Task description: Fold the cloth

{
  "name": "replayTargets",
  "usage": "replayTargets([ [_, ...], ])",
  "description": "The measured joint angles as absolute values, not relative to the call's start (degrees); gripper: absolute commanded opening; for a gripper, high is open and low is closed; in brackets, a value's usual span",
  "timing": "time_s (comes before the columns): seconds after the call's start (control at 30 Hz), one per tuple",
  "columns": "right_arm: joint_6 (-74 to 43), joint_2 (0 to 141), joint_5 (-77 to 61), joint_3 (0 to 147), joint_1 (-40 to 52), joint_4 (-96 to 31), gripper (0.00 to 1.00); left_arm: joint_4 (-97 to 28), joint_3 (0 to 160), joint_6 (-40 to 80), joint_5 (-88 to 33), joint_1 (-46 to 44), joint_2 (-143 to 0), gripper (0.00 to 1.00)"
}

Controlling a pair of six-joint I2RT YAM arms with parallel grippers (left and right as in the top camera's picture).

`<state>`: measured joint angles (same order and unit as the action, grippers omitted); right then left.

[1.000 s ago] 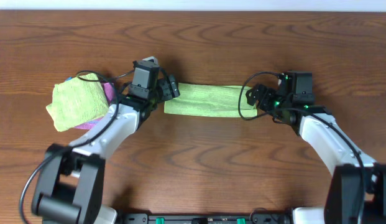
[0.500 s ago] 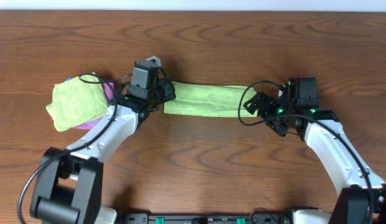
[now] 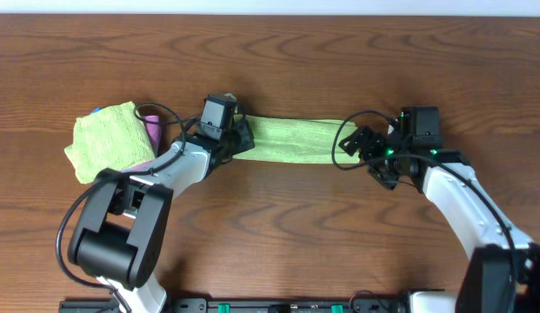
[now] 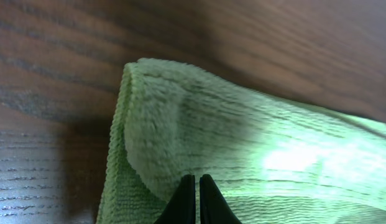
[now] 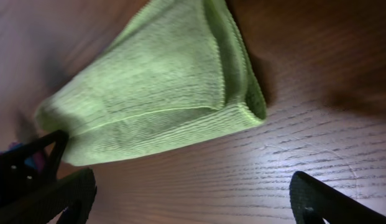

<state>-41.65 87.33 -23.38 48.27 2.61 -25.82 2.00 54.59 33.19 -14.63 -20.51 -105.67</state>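
The lime-green cloth lies folded into a long strip across the middle of the table. My left gripper is at its left end. In the left wrist view the black fingertips are pressed together with a raised fold of the cloth pinched at their tips. My right gripper stands open just off the strip's right end, not touching it. In the right wrist view the cloth lies ahead of the wide-apart fingers, and only bare wood shows between them.
A fluffier yellow-green terry cloth lies at the left on top of a pink-purple cloth, close behind my left arm. The table is dark brown wood.
My left gripper has shut and shifted slightly right onto the cloth's left end. My right gripper has shifted slightly toward me, off the strip's right end, still open.
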Motion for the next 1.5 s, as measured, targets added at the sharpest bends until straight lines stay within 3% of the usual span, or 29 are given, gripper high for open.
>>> replayTargets([
  [0.43, -44.64, 94.85, -22.22, 48.27, 4.97, -18.50, 0.96, 1.43, 54.59, 33.19, -13.06, -20.53, -106.32, 0.06],
  [1.1, -47.55, 98.43, -15.62, 49.15, 8.19, -14.26, 0.78, -2.20, 54.68, 32.95, -12.12, -20.53, -106.52, 0.06],
  [1.33, -47.62, 99.31, -12.97, 49.15, 8.80, -12.67, 0.61, -2.61, 54.85, 32.73, -11.55, -20.64, -106.52, 0.06],
  [1.5, -47.62, 101.56, -11.97, 50.00, 9.76, -10.59, 0.32, -2.66, 54.85, 32.73, -11.55, -20.64, -106.52, 0.06],
])
